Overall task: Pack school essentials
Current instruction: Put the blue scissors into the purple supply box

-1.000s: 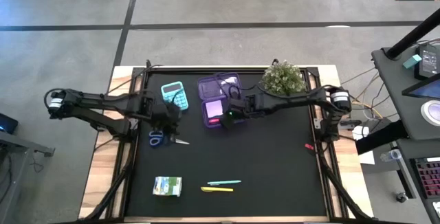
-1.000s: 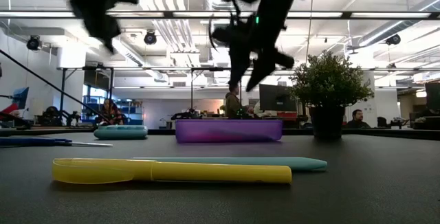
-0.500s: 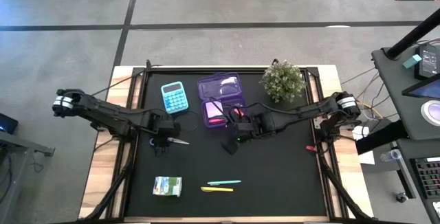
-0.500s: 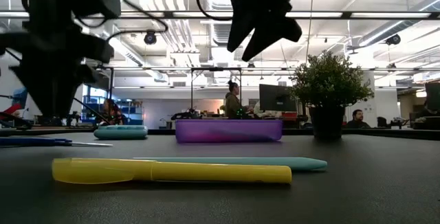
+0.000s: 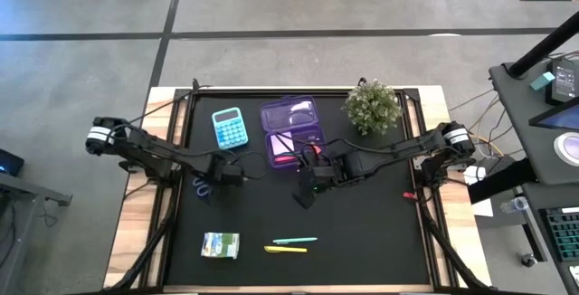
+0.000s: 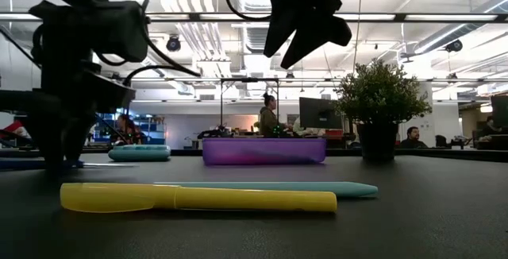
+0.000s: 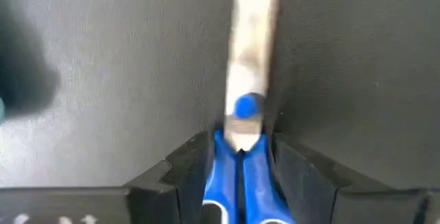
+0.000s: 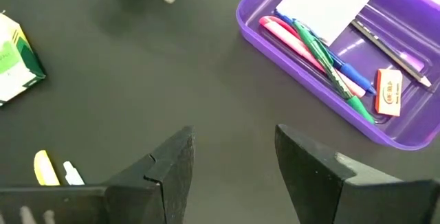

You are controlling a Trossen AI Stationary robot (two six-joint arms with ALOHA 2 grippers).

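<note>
Straddling the blue-handled scissors [image 7: 240, 176], the left gripper [image 5: 210, 185] sits low over the left-centre of the black desk [image 5: 362, 232], one dark finger [image 7: 184, 165] on either side of the blue handles just behind the pivot; whether the fingers actually press on the handles cannot be told. The scissors lie flat, blades closed and pointing away from the wrist. The right gripper [image 8: 234, 159] hangs above the middle of the desk with its fingers spread and nothing between them, just in front of the purple case [image 5: 291, 132], which stands open near the far edge. Inside the case lie a white pad [image 8: 328, 7], pink and green pens [image 8: 320, 56] and a small eraser [image 8: 389, 90]. A teal calculator [image 5: 230, 127] rests left of the case; a potted plant [image 5: 372, 105] stands toward the far right corner. Near the front edge lie a teal pen [image 5: 295, 240] and a yellow marker [image 5: 285, 250] side by side, with a green-and-white packet [image 5: 220, 245] to their left.
</note>
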